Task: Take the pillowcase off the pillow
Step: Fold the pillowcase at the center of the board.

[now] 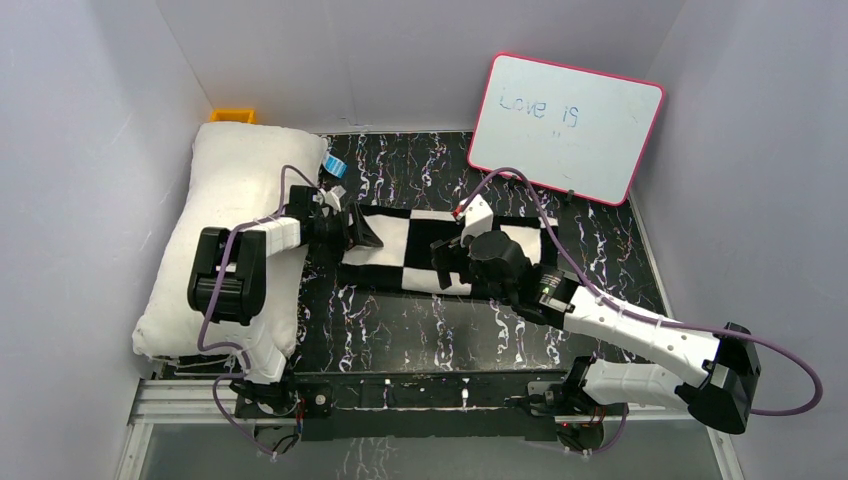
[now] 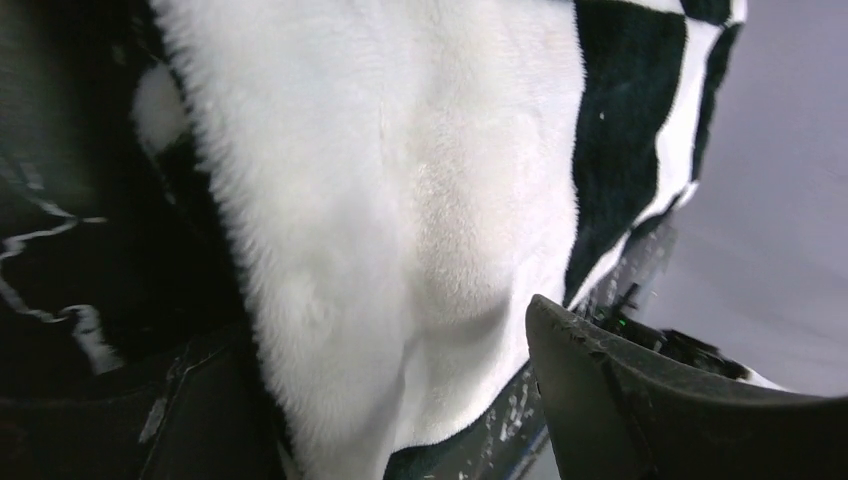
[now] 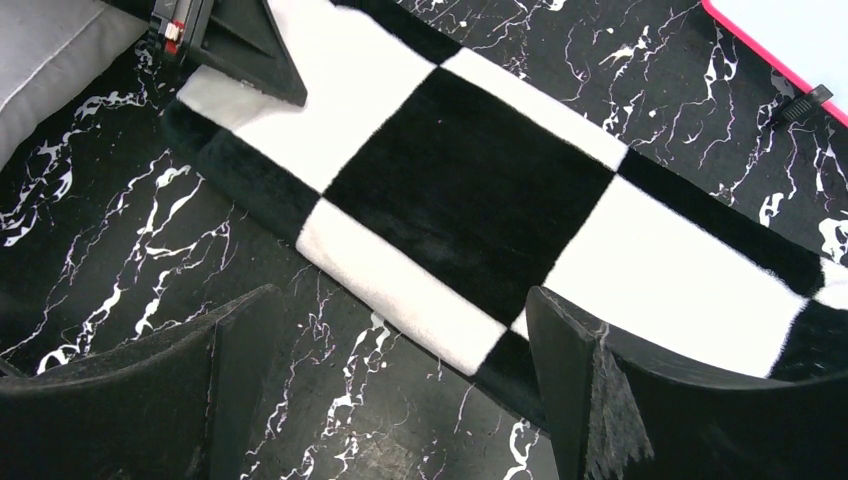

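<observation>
Pillowcase: lies flat and stretched along the middle of the tabletop, checks upward; it shows no bulge, so I judge that nothing is left inside it.
Pillow: bare and plump, lengthwise against the left wall; near the pillowcase's left end but apart from it, with a strip of tabletop between them in the right wrist view; the cover is off it, so the task reads as done or all but done.
Left tool: low at the pillowcase's left end, over a white square; its fingers stand wide with plush fabric filling the gap, and nothing looks pinched; the placing suits letting that end go or taking a fresh hold of it.
Right tool: hovers over the middle of the pillowcase, fingers wide and nothing between them; cloth and tabletop show plainly below; I judge it stands ready to steady the fabric, or merely stands off.
Yellow bin: only a corner shows behind the pillow's far end, at the back left; its contents are hidden.
Whiteboard: leans at the back right with "Love is" written on it; apart from the pillowcase; no part in the task.
Blue item: small, just beside the pillow's far corner; too small to name.
Risk: the thin cloth could catch on a finger as the left tool lifts; a straight rise would suit.
</observation>
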